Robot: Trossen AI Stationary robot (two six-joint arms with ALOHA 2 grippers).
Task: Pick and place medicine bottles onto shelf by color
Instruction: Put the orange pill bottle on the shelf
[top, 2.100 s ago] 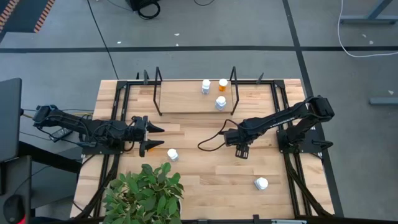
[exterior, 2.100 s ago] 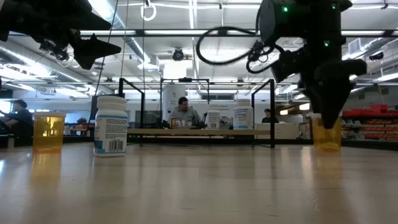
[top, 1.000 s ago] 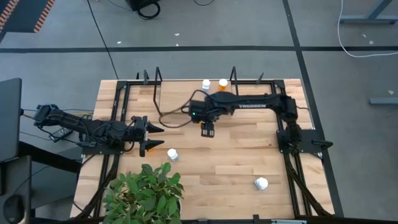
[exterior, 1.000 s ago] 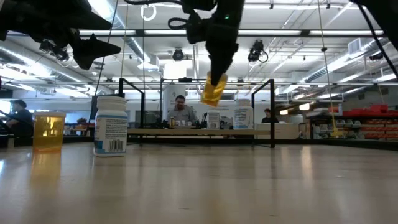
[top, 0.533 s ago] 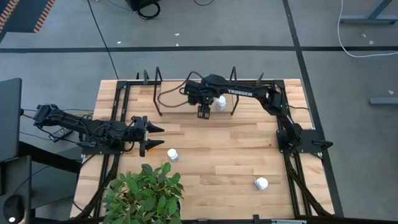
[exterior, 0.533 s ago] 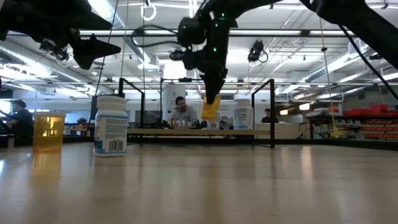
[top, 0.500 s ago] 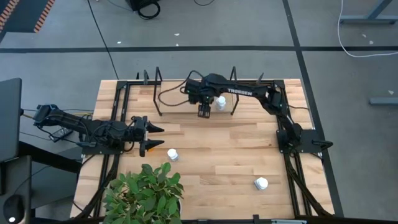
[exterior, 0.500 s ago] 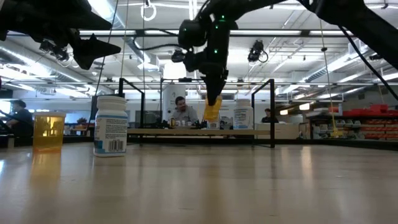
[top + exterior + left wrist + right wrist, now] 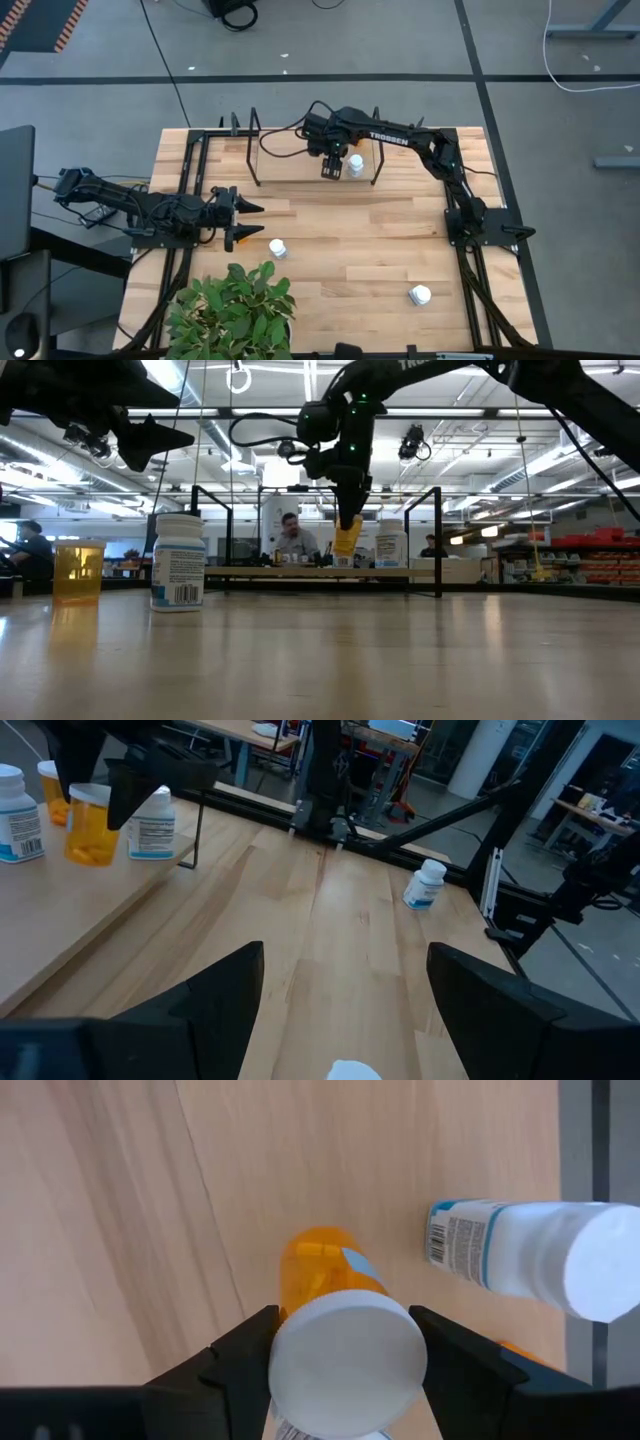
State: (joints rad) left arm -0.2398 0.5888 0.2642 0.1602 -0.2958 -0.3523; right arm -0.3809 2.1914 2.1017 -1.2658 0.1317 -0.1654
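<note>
Overhead, right gripper [image 9: 330, 166] reaching across the shelf [image 9: 290, 160], fingers clamped on the white cap of an orange bottle [image 9: 325, 1280] hanging straight down from them. Seen level across the table, same orange bottle [image 9: 346, 538] suspended just above the shelf board [image 9: 300, 571], base close to the wood, whether touching cannot be told. Beside it on the shelf, a white bottle [image 9: 355, 164] standing upright; past the right gripper's own fingers, that white bottle [image 9: 520, 1260] just beside the held one, not touching. Through the left wrist camera, held orange bottle [image 9: 88, 823] between two white bottles on the shelf, one [image 9: 20, 812] on the far side and one [image 9: 152, 822] nearer the black upright. Left gripper [image 9: 243, 220] waiting above the left part of the table [image 9: 350, 250], fingers spread wide apart, holding nothing. Off the shelf: a white bottle [image 9: 277, 248] just beside the left gripper, another white bottle [image 9: 419, 295] well apart near the table's front right, and, low across the table, an orange bottle [image 9: 78, 570] near a white bottle [image 9: 179, 575]. Leafy plant [image 9: 235, 315] at the front left edge.
</note>
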